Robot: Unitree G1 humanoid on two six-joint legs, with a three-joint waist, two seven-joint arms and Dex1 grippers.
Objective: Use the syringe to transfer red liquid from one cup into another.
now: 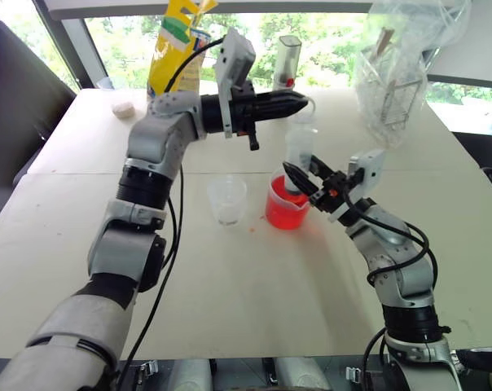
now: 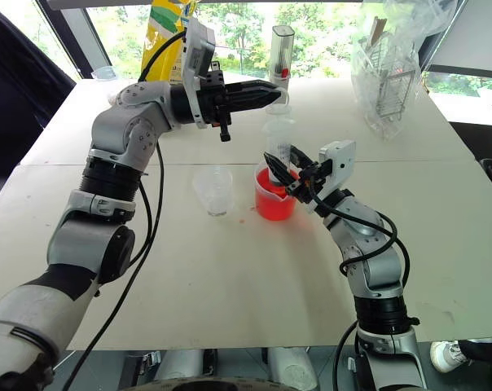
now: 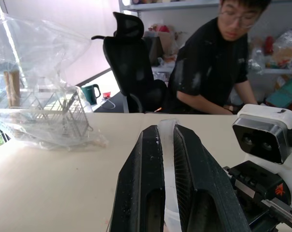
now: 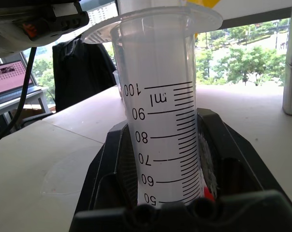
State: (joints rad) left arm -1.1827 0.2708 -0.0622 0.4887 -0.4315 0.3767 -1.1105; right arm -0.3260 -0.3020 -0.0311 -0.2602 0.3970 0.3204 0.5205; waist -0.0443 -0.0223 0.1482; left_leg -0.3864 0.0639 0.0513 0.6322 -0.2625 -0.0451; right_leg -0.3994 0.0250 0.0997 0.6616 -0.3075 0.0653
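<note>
The syringe (image 1: 299,149) stands upright with its tip down in the red cup (image 1: 286,208), a clear beaker holding red liquid (image 2: 274,204). My right gripper (image 1: 300,176) is shut on the syringe barrel (image 4: 160,121) from the right, just above the beaker's rim; the printed scale faces its wrist camera. Reaching in from the left, my left gripper (image 1: 300,103) is shut on the clear ring handle (image 3: 166,159) of the plunger at the top. The other cup (image 1: 227,199), small and clear, stands on the table just left of the beaker.
At the table's far edge stand a yellow bag (image 1: 177,45) and a tall silver canister (image 1: 287,61). A clear plastic bag holding a wire rack (image 1: 393,77) sits at the far right, a small white lump (image 1: 124,108) far left. A person (image 3: 213,63) is off the table's right side.
</note>
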